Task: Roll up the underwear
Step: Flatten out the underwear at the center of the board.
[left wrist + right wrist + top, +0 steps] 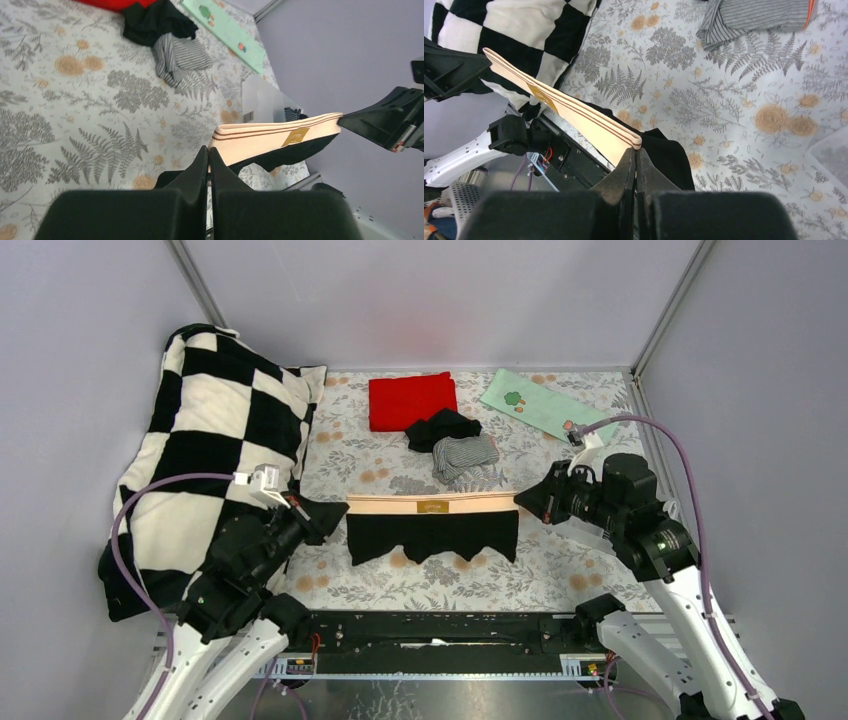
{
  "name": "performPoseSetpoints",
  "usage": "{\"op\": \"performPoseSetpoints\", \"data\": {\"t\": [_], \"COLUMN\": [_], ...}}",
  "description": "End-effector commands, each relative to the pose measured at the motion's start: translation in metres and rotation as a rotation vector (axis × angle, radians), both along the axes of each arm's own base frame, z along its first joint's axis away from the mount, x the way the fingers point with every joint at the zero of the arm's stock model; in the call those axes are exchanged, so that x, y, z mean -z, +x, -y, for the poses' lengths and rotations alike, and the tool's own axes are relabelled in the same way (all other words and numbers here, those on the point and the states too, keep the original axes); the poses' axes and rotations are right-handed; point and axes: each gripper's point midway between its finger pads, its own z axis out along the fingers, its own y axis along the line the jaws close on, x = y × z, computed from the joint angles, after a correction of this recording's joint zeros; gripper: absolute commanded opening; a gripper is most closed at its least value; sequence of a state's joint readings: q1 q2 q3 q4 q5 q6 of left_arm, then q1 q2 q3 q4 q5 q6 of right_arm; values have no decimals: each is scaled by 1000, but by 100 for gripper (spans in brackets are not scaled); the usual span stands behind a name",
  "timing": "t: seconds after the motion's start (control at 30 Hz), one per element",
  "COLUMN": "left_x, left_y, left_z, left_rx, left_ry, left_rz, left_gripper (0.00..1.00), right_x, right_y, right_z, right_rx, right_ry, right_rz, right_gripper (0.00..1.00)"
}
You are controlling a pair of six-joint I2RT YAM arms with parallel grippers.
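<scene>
A black pair of underwear (432, 534) with a wide peach waistband (432, 505) hangs stretched between both arms, above the floral table. My left gripper (340, 512) is shut on the waistband's left end (225, 145). My right gripper (522, 502) is shut on its right end (624, 142). The black legs dangle below the band (669, 157). Farther back lie a crumpled black pair (441, 428) and a grey pinstriped pair (465, 456), the striped one also in the left wrist view (177, 57) and the right wrist view (754, 15).
A red cloth (411, 400) lies at the back centre, a pale green printed cloth (545, 406) at the back right. A black-and-white chequered pillow (205, 455) fills the left side. The black base rail (440, 635) runs along the near edge.
</scene>
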State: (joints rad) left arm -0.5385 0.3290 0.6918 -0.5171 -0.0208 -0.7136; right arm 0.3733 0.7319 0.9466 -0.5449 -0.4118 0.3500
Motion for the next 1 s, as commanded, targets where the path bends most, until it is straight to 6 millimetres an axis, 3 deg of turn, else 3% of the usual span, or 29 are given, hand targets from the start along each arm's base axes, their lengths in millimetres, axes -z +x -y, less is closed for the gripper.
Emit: {"op": "performPoseSetpoints", "data": {"t": [0.0, 0.07, 0.2, 0.43, 0.57, 0.77, 0.87, 0.97], "left_x": [28, 40, 76, 156, 190, 201, 198, 182], "left_y": [1, 13, 49, 133, 172, 197, 196, 185], "left_z": [-7, -12, -4, 9, 18, 19, 20, 21], "left_rx": [-46, -108, -182, -328, -339, -344, -329, -298], "left_ry": [46, 70, 104, 284, 370, 382, 387, 375], "left_rz": [-122, -157, -217, -302, -318, -340, -346, -343], "left_gripper": [0, 0, 0, 0, 0, 0, 0, 0], "right_x": [16, 33, 93, 174, 210, 216, 210, 189], "right_y": [-8, 2, 37, 124, 160, 181, 176, 165], "right_z": [6, 14, 22, 15, 5, 5, 6, 6], "right_rx": [51, 118, 223, 311, 308, 328, 322, 303], "right_ry": [-8, -51, -176, -322, -358, -377, -371, -341], "right_rz": [-114, -148, -252, -302, -322, -290, -285, -260], "right_gripper": [0, 0, 0, 0, 0, 0, 0, 0]}}
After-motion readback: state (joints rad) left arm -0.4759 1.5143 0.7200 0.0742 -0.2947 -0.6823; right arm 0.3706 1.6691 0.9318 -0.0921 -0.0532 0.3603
